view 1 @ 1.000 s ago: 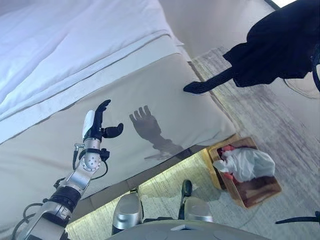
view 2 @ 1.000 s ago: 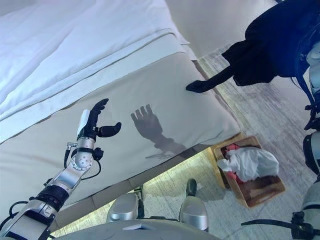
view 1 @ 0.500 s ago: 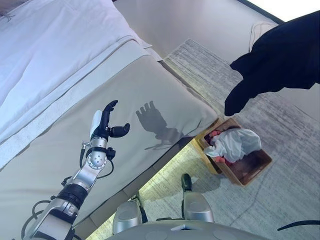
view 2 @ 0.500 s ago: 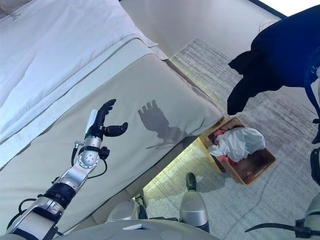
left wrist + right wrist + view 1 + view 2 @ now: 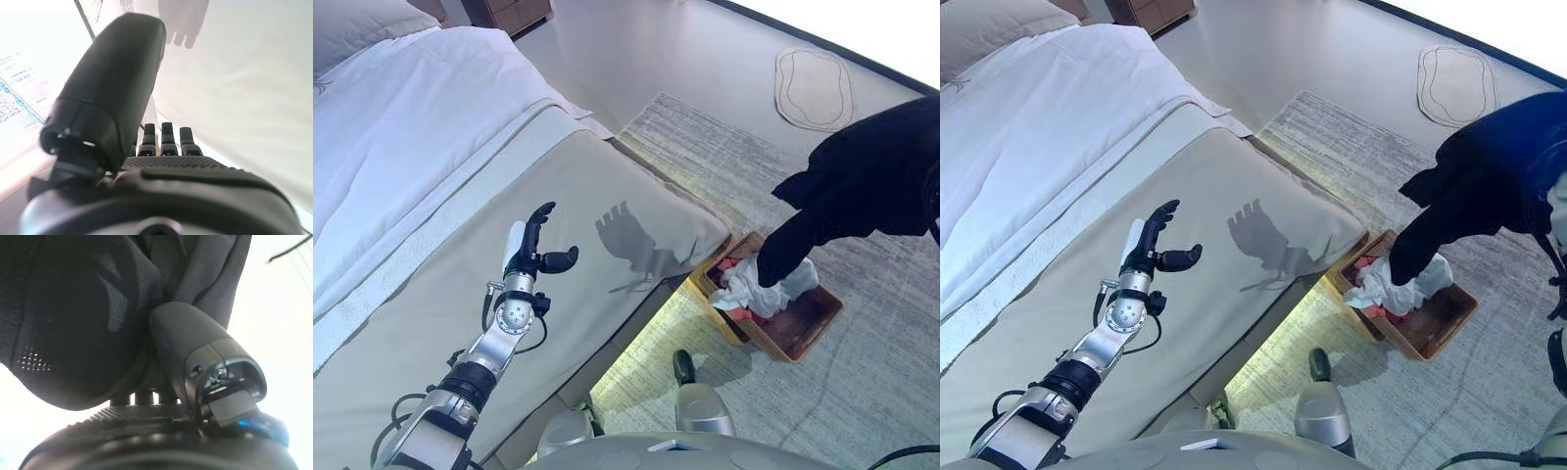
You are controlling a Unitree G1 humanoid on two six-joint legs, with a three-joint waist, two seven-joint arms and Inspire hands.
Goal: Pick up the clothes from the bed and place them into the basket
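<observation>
Your right hand (image 5: 195,357) has its thumb and fingers curled into the black garment (image 5: 862,186), which hangs from it with its lower end touching the white cloth (image 5: 754,289) in the wooden basket (image 5: 803,328) on the floor beside the bed (image 5: 509,196). Your left hand (image 5: 533,250) hovers over the bed with fingers spread, holding nothing.

Black garment (image 5: 862,186) hangs over basket (image 5: 808,328) (white cloth (image 5: 744,284) inside).

We saw a black garment (image 5: 867,171) hanging over a brown wooden basket (image 5: 808,323) that held white cloth (image 5: 744,286) and red cloth (image 5: 726,265). The bed (image 5: 607,196) wore a beige cover beside white sheets (image 5: 401,147). The rug (image 5: 724,157) showed grey streaks.
</observation>
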